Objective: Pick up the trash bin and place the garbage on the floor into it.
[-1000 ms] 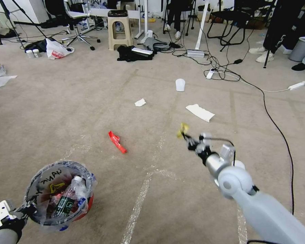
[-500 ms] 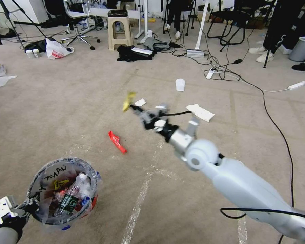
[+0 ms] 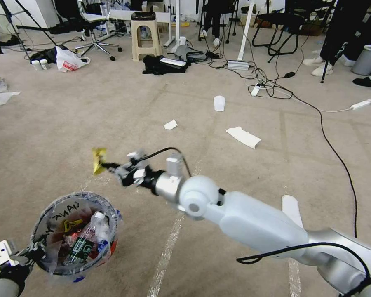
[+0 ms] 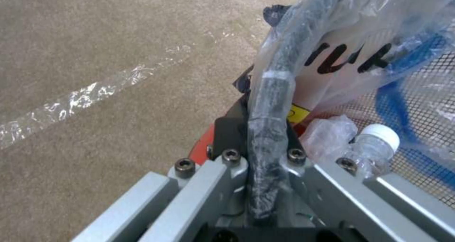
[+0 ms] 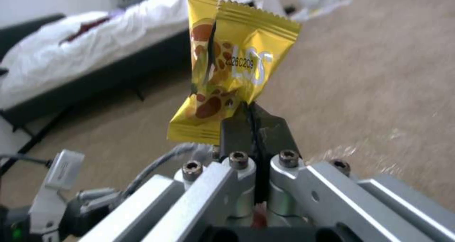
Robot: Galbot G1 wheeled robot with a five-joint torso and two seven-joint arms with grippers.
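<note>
The red trash bin (image 3: 75, 236), lined with a clear bag with black writing, hangs at the lower left, and my left gripper (image 3: 31, 252) is shut on its rim (image 4: 272, 103). Inside lie a green-labelled bottle (image 3: 83, 242), a yellow wrapper and red scraps. My right gripper (image 3: 108, 166) is shut on a yellow wrapper (image 3: 98, 159), held in the air just beyond the bin; the right wrist view shows that wrapper (image 5: 232, 66) pinched between the pads (image 5: 272, 128). On the floor (image 3: 111, 123) lie a white tissue (image 3: 170, 124), a white paper (image 3: 243, 137) and a white cup (image 3: 219, 103).
Black cables (image 3: 338, 156) and power strips (image 3: 362, 104) run across the right of the carpet. A beige stool (image 3: 144, 35), black clothes (image 3: 160, 64), chairs and a grey bin (image 3: 367, 59) stand at the back. A white bag (image 3: 69, 60) lies far left.
My right arm has swung left across the floor with the yellow wrapper, from the middle right to just beyond the bin. It now covers the red wrapper on the carpet. The bin has barely moved.
</note>
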